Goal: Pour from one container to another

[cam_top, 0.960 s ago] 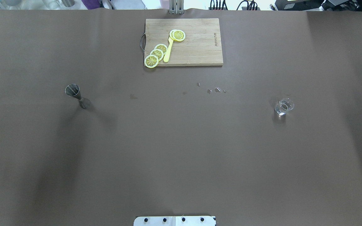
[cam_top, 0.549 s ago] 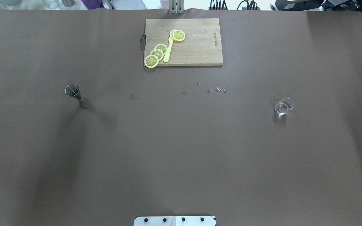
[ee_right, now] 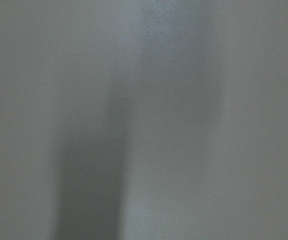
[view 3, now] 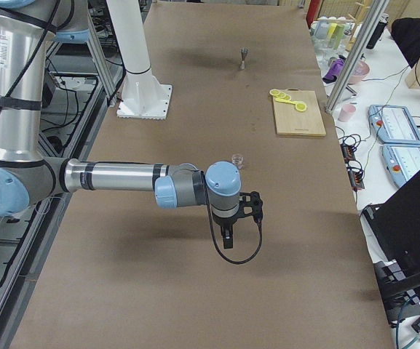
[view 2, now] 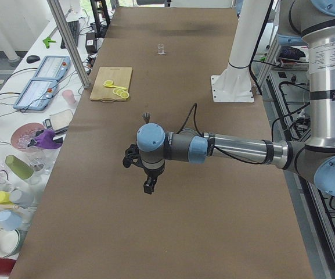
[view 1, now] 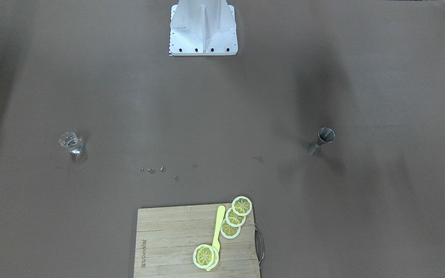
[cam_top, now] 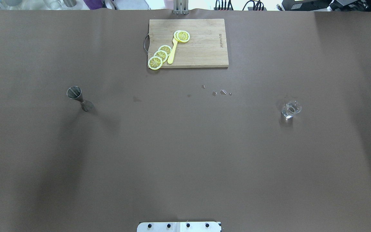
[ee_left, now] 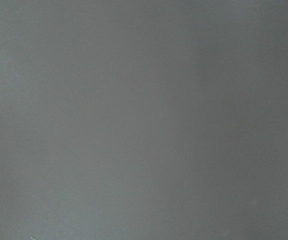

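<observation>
**Opening stage of a pour, neither vessel yet taken up.** The steel jigger (cam_top: 80, 98) is standing upright on the robot's left side of the table (cam_top: 185, 167). The small clear glass (cam_top: 290, 109), seemingly holding a little liquid, is standing upright on the right side, well apart from it. This layout is probably giving each arm one vessel within its own reach. The left gripper (view 2: 148, 186) and right gripper (view 3: 228, 238) are hanging above the table, pointing down and carrying nothing visible. As they are showing only in the side views, one cannot tell whether their fingers are apart or together. The cutting board (cam_top: 204, 51) with lemon slices (cam_top: 160, 55) is lying at the far edge, out of the working lane. Both vessels are sitting well in from every edge, leaving open surface between them for a meeting point. A few droplets (cam_top: 223, 92) are lying between the glass and the board
</observation>
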You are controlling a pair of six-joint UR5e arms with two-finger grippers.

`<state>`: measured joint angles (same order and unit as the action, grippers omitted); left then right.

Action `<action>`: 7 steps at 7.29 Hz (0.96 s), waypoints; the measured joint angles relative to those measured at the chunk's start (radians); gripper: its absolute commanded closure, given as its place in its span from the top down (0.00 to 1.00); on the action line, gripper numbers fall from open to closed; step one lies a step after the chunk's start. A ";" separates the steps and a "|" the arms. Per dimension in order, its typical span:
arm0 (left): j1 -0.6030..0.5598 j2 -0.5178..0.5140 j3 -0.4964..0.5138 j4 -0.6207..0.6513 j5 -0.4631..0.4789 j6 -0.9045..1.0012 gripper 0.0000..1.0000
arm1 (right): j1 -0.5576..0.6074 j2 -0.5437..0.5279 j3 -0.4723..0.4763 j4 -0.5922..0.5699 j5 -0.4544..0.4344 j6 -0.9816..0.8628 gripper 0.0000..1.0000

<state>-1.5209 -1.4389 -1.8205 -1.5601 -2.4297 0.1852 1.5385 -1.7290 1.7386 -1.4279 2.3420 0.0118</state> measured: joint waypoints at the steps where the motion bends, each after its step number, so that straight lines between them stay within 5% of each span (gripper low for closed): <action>1: 0.000 -0.015 0.001 0.000 -0.030 -0.002 0.99 | 0.000 0.001 -0.003 0.001 0.000 -0.001 1.00; 7: 0.002 -0.136 0.028 -0.025 -0.112 -0.064 0.97 | -0.019 0.006 -0.014 0.036 -0.009 -0.002 1.00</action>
<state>-1.5187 -1.5746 -1.7923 -1.5853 -2.5415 0.1212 1.5198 -1.7234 1.7245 -1.3916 2.3334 0.0099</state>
